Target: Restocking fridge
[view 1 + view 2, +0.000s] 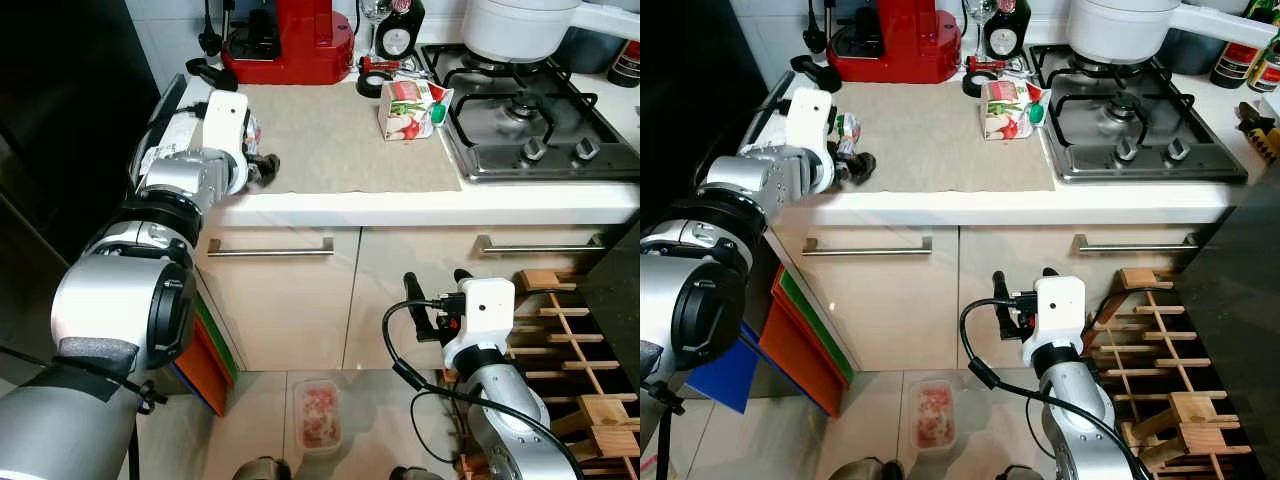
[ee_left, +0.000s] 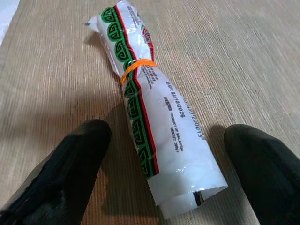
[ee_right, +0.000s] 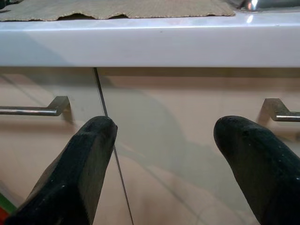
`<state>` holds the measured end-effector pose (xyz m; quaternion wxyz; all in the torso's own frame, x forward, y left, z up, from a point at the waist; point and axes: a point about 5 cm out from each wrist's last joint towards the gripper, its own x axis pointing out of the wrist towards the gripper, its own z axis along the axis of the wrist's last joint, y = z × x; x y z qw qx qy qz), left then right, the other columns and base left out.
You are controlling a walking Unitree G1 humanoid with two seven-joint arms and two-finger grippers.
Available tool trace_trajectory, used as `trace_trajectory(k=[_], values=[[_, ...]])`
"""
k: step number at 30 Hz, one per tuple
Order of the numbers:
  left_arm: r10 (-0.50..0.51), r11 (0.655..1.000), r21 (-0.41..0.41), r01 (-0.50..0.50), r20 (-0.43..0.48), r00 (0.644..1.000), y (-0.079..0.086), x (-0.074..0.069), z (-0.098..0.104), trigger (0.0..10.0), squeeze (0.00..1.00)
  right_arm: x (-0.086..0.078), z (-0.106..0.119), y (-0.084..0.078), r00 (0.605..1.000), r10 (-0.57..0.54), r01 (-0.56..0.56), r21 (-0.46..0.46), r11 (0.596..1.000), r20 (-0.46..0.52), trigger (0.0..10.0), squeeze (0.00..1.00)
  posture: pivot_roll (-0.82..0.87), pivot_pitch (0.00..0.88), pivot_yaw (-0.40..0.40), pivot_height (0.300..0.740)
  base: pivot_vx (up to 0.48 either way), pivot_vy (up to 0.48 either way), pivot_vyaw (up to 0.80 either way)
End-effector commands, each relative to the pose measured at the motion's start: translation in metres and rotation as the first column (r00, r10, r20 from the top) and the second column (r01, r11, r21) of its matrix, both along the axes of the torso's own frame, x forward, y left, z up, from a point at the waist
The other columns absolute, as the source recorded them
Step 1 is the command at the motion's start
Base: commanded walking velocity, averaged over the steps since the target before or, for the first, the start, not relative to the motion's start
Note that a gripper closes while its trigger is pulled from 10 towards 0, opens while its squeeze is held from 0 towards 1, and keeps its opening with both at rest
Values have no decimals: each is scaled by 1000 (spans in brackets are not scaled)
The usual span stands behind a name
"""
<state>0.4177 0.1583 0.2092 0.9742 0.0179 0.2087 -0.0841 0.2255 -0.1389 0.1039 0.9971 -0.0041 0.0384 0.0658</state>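
Left hand (image 2: 164, 154) hovered wide open astride a rolled white packet (image 2: 154, 117) on the mat near the table's left edge, poised to pick it up; closing squarely looked next. Right hand (image 1: 435, 290) hung open and empty below the table.

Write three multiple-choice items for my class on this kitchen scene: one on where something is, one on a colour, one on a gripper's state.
1. Where does the rolled packet lie?
A. on the woven mat
B. on the hob
C. on the floor

2. What colour is the band around the packet?
A. blue
B. orange
C. black

3. How does the left gripper stand?
A. shut on the packet
B. open, a finger on each side of the packet
C. shut on a drawer handle

Answers: 1 A, the mat lies under it on the counter; 2 B, the rubber band is orange; 3 B, both fingers stand apart from the packet.
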Motion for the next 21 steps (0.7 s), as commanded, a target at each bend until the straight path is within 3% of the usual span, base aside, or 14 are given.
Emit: trace_trajectory(k=[1, 2, 5, 21], values=[[19, 999, -37, -20, -29, 999, -1, -1, -5, 8471, 0, 0, 5, -1, 1000, 3, -3, 0, 1000, 13, 10000, 282, -55, 73, 52, 740, 0, 0, 0], [27, 998, -56, -28, -28, 999, -2, -1, -5, 0, 0, 0, 5, -1, 1000, 4, -4, -1, 1000, 12, 10000, 275, -54, 73, 49, 740, 0, 0, 0], [44, 994, -96, -48, -45, 998, -5, -3, -13, 0, 0, 0, 6, -2, 1000, 6, -5, -4, 1000, 14, 10000, 282, -61, 74, 41, 740, 0, 0, 0], [61, 996, -59, -65, -74, 995, 0, -8, -31, 0, 0, 2, 8, -3, 1000, 17, -17, -10, 1000, 14, 10000, 278, -55, 74, 19, 740, 0, 0, 0]])
